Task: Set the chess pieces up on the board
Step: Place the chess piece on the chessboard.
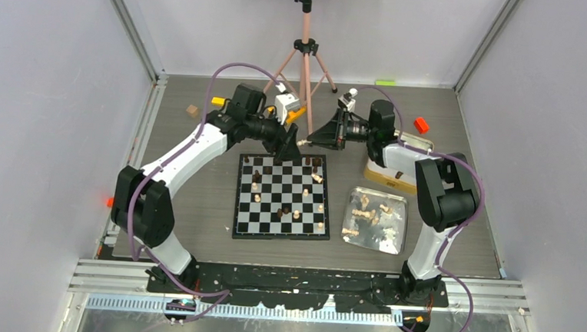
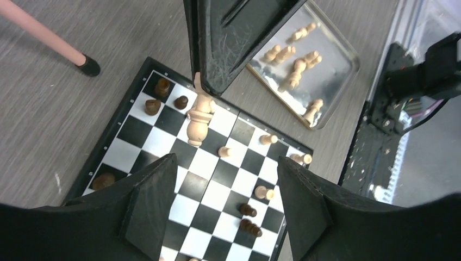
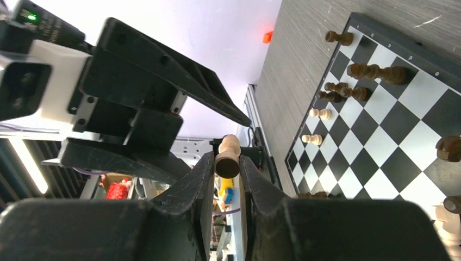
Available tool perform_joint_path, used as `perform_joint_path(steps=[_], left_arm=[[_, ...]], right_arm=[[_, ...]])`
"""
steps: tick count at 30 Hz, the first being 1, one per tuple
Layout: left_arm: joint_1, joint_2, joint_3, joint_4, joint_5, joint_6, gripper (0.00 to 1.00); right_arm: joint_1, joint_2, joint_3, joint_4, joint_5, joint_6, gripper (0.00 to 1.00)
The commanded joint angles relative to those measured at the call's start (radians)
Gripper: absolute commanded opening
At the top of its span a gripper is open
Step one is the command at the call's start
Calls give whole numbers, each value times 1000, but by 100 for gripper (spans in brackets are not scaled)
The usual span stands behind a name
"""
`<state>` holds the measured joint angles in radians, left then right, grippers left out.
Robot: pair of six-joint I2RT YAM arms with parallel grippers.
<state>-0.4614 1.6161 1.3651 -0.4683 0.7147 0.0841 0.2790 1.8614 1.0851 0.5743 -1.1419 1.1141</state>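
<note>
Grey wood-grain table (image 1: 197,175) carries the board (image 1: 282,196), chess pieces (image 1: 296,214) scattered on its squares, below both pairs of jaws. You have one light tan piece (image 2: 199,120) clamped between your right gripper's (image 3: 226,160) jaws. Your left gripper (image 2: 225,160) faces it, jaws spread wide, the piece just beyond their tips. Others lie in the silver tray (image 1: 400,207) on the right gripper's side.

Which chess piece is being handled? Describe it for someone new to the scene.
Find the checkered board; the right hand hangs above its far edge. Pinched in it is a light tan chess piece, the only one held in the air.
</note>
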Motion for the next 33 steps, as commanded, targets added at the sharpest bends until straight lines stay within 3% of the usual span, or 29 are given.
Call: perform_joint_path(steps=[1, 12, 17, 33], left_arm=[[37, -32, -34, 212, 87, -131, 68], [49, -7, -86, 417, 144, -151, 65], [55, 7, -103, 492, 182, -191, 58], [63, 35, -86, 500, 191, -204, 34]], right_arm=[[-14, -14, -10, 212, 10, 150, 1], [-14, 14, -14, 345, 11, 266, 1], [-14, 29, -13, 387, 11, 306, 1], [-15, 75, -6, 508, 5, 395, 1]])
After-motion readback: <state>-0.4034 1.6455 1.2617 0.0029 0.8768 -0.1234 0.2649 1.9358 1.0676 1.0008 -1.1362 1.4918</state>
